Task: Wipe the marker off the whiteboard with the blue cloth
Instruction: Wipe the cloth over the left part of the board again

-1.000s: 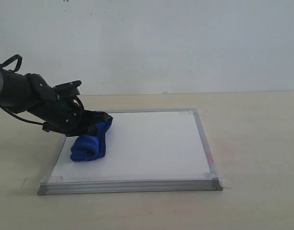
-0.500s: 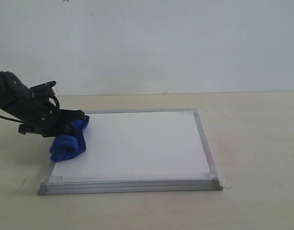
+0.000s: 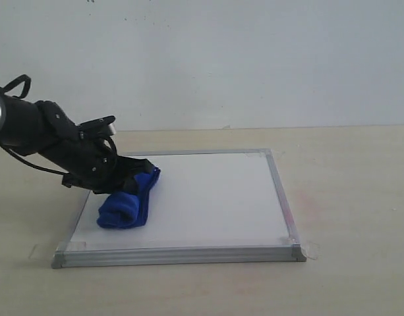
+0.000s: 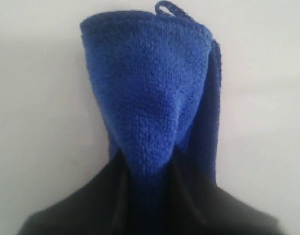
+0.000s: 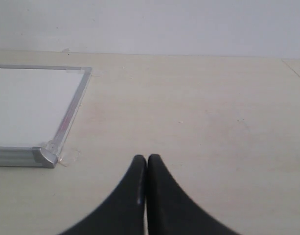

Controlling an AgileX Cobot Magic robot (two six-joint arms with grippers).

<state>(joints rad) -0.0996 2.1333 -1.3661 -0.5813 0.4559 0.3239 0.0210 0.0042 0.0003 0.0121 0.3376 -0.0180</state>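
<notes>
The left gripper (image 3: 137, 173) pinched the cloth (image 3: 124, 203), which lay on the board (image 3: 215, 197), at the lower left of the frame. No marker showed, so wiping looked about done. The right gripper (image 5: 147, 164) was closed and empty.

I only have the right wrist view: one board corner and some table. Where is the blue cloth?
Observer: The blue cloth lies on the whiteboard, near its left edge in the exterior view.
Operator: Is the left arm holding it?
Observer: Yes, the left gripper has its jaws shut on the cloth's far end.
Operator: Does it overhang the edge?
Observer: No, what shows of it sits inside the board's edges.
</notes>
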